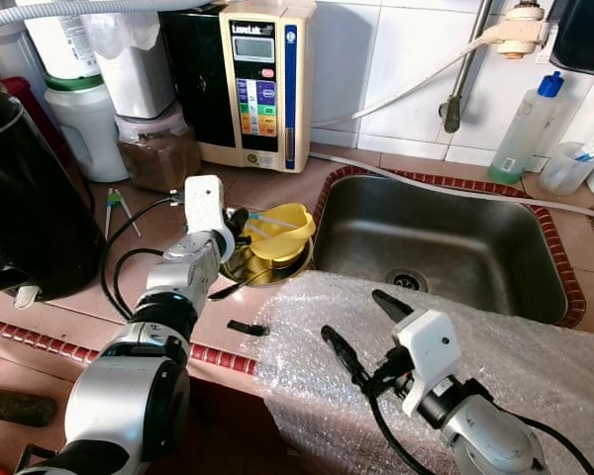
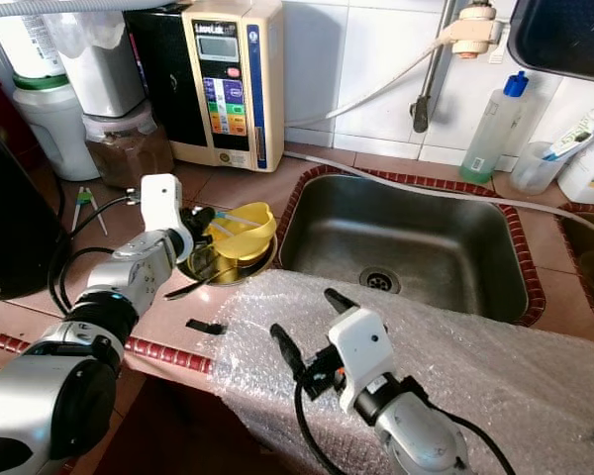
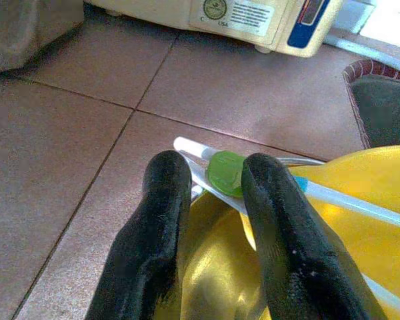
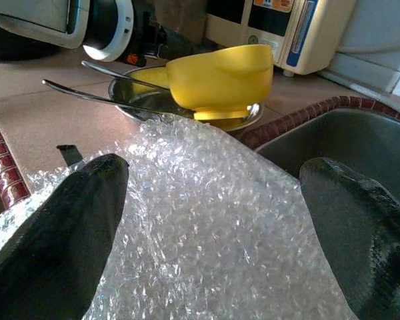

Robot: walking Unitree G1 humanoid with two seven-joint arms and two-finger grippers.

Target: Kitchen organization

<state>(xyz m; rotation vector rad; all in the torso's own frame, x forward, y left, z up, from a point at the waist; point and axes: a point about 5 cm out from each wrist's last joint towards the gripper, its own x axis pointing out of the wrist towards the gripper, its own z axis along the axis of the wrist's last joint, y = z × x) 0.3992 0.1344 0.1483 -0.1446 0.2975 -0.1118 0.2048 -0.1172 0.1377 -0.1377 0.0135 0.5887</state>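
Left gripper is partly open at a white plastic utensil with a green round tab, over the yellow plastic bowl. That bowl sits in a round steel bowl on the terracotta tile counter, at 9 o'clock of the stainless sink. The utensil's far end is cut off in the wrist view. Right gripper is spread wide, empty, over the clear bubble wrap sheet, which hides the counter edge. The small black piece at the wrap's 9 o'clock is too small to identify.

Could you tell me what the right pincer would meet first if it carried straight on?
Probably the clear bubble wrap sheet below the open right pincer; beyond it, the yellow plastic bowl.
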